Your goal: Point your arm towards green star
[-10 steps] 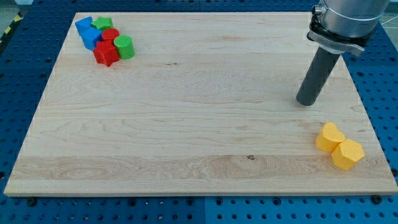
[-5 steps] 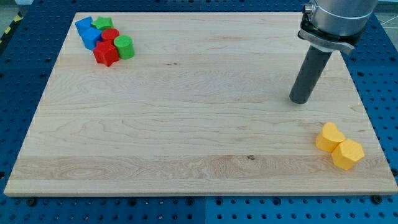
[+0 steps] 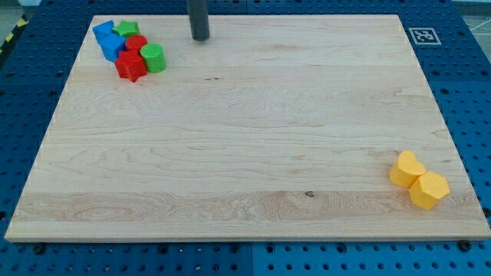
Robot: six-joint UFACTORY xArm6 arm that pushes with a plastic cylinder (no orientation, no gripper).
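Rod comes down from the view's top edge, and our tip (image 3: 200, 37) sits on the board (image 3: 245, 138) near its top edge, left of centre. We carry no pincer, just the bare rod, so nothing to spread or press together.

Green star (image 3: 126, 30) lies in the cluster at the board's top-left corner, at the cluster's top, w/ our tip off to its right at roughly the same height in the view, clearly apart from it. Its star shape is partly hidden by neighbours, so we read it as a star w/ some doubt.

Rest of the cluster: two blue blocks (image 3: 109, 40) at the left side, touching each other, shapes hard to make out; red cylinder (image 3: 136, 44) just below the green star; red star (image 3: 130, 66) at the cluster's bottom; green cylinder (image 3: 153, 57) on the cluster's right, nearest our tip but not touching it.

Far away, at the board's bottom-right: yellow heart-like block (image 3: 406, 169) and yellow hexagon (image 3: 429, 190), touching each other. White marker tag (image 3: 421, 34) sits at the board's top-right corner.
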